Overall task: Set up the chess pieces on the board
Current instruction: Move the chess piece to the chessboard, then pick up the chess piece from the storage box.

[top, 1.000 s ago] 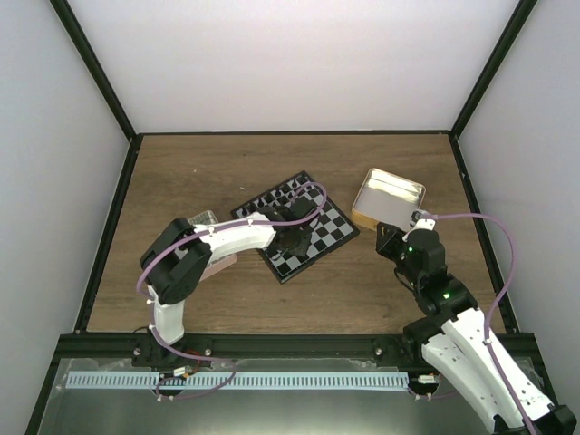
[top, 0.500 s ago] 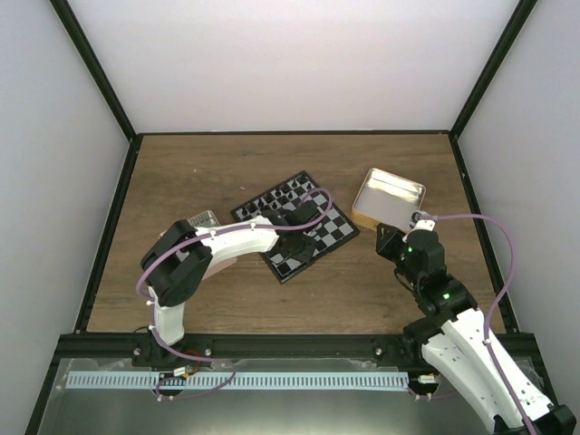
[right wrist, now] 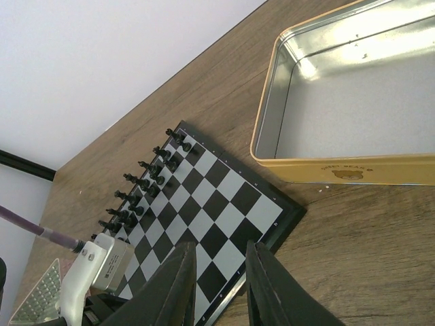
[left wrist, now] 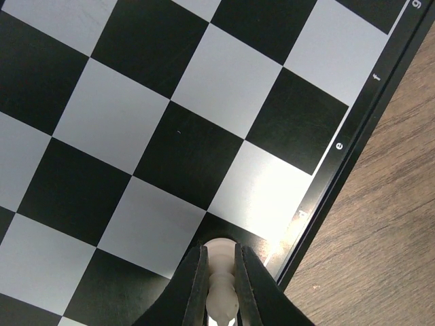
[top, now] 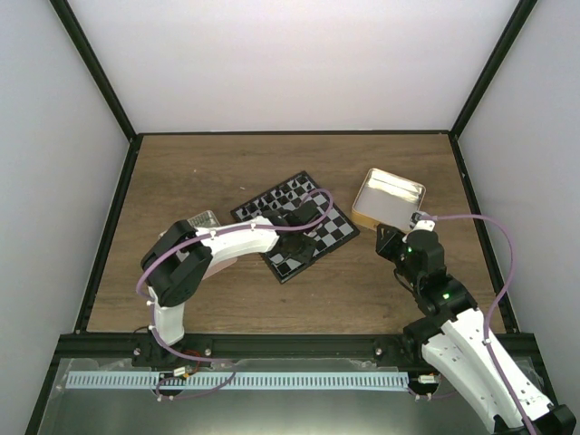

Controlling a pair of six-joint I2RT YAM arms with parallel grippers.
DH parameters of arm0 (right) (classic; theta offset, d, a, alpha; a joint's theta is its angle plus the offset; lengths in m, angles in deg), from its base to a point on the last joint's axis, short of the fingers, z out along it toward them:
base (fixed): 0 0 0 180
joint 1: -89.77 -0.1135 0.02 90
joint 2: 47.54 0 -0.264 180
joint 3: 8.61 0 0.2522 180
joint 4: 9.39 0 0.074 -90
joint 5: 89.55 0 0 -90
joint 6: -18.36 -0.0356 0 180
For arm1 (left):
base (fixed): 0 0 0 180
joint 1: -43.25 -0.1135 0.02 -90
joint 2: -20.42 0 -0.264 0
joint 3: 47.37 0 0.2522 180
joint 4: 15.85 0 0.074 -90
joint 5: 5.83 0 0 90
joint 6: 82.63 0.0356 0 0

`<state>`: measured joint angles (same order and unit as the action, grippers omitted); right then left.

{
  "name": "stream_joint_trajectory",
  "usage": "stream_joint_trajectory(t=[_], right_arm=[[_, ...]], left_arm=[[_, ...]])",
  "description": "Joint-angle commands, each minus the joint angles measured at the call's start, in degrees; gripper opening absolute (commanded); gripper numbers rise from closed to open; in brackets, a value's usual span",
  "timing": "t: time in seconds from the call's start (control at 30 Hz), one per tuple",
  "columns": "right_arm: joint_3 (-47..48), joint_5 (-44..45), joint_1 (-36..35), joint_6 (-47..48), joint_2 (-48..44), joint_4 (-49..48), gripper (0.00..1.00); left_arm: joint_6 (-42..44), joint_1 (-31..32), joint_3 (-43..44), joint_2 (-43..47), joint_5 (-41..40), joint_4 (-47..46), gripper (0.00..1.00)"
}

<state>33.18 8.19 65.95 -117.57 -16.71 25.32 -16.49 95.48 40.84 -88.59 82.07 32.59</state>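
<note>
The chessboard [top: 319,237] lies in the middle of the counter [top: 181,172], turned so that its corners point toward the counter's edges. Two rows of black pieces [top: 285,193] stand along the side of it that faces the far left corner; the other squares in view are bare.

The left arm reaches from the near left across the chessboard, and the left claw [left wrist: 219,250] is clenched on a cream-white chess piece [left wrist: 221,299]. In the left wrist view its two dark fingers [left wrist: 194,288] press on either side of the piece. The piece is over a dark square in the outermost row, just beside the thin black rim, two squares along from the printed letter e. Whether its base touches the square I cannot tell.

The right claw [right wrist: 219,248] hangs released over bare wood between the chessboard's right corner and the counter's right edge, with nothing between its fingers [right wrist: 178,285]. Just beyond it, near the right edge, sits an open gold tin [right wrist: 340,171], its silvery inside empty and a small printed mark on the wall facing the claw. The tin is near the chessboard but apart from it.
</note>
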Motion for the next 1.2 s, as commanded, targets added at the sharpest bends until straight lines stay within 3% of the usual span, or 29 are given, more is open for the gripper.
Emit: stream_joint_trajectory(t=[0.0,0.4,0.8,1.17], right_arm=[[0.0,0.6,-0.3,-0.3,-0.5,-0.1,0.22],[-0.4,0.3,-0.2,-0.5,-0.6,-0.2,0.22],[-0.1,0.2,-0.2,-0.5,-0.9,0.1,0.22],[0.2,-1.2,-0.3,0.1,0.0,-0.7,0.31]], left_arm=[[0.6,0.6,-0.5,0.7,0.8,1.6,0.11],[0.5,1.2,-0.3,0.6,-0.6,2.4,0.12],[0.3,0.9,0.7,5.8,-2.2,1.4,0.52],[-5.2,-4.3,-8.5,22.8,-18.7,-3.9,0.61]])
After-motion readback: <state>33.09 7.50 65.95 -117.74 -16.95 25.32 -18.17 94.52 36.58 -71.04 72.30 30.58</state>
